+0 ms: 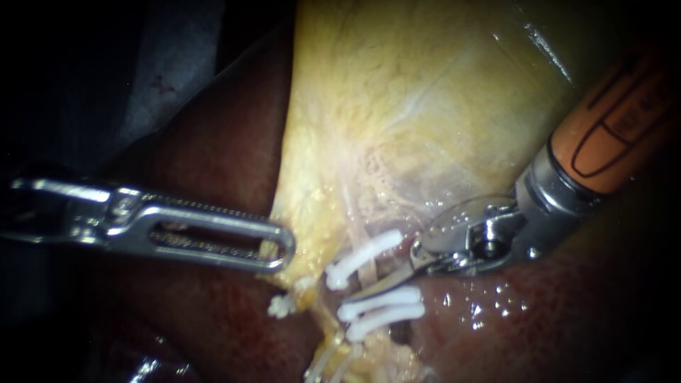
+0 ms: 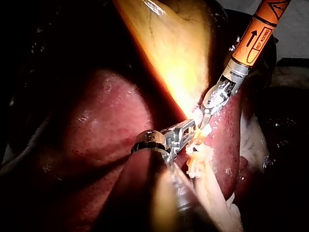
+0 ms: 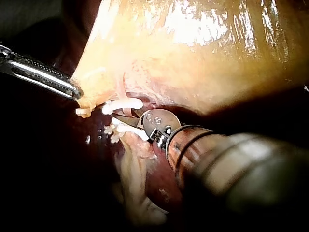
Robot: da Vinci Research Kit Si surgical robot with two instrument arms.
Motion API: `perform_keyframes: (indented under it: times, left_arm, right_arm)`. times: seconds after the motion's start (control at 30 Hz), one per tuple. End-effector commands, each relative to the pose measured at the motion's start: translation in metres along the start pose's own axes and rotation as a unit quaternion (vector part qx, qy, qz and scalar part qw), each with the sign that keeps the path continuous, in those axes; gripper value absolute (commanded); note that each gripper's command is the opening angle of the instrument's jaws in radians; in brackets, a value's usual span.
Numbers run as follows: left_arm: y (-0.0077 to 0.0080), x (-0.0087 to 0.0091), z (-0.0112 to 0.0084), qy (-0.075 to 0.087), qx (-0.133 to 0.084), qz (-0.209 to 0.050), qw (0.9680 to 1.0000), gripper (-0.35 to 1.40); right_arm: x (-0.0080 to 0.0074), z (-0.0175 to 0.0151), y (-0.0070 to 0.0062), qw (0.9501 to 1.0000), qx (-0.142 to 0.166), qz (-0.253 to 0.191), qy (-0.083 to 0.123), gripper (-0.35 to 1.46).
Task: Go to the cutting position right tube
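Dark red liver underneath, w/ yellow gallbladder draped over it, centre to far right. L instrument in from left, jaws clamped on gallbladder's lower left edge. R instrument in from upper right, jaws parted narrowly, lower blade btwn upper clip and two lower clips. Right tube down from gallbladder thru those white clips, just right of L jaws.

A silvery, slotted, toothed steel left instrument is shown; the steel-wristed right instrument is sheathed in black-lined orange
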Motion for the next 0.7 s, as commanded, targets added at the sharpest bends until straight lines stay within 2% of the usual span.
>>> perform_keyframes:
  times: [0.03,0.7]
  left_arm:
    - [0.0000,0.0000,0.0000,0.000,0.000,0.000,1.0000,-0.35]
    - [0.0001,0.0000,0.0003,-0.001,-0.001,0.000,1.0000,-0.35]
  right_arm:
    - [0.0000,0.0000,0.0000,1.0000,0.000,0.000,0.000,0.22]
    - [-0.0001,0.0000,-0.0001,1.0000,0.002,-0.002,0.001,0.19]
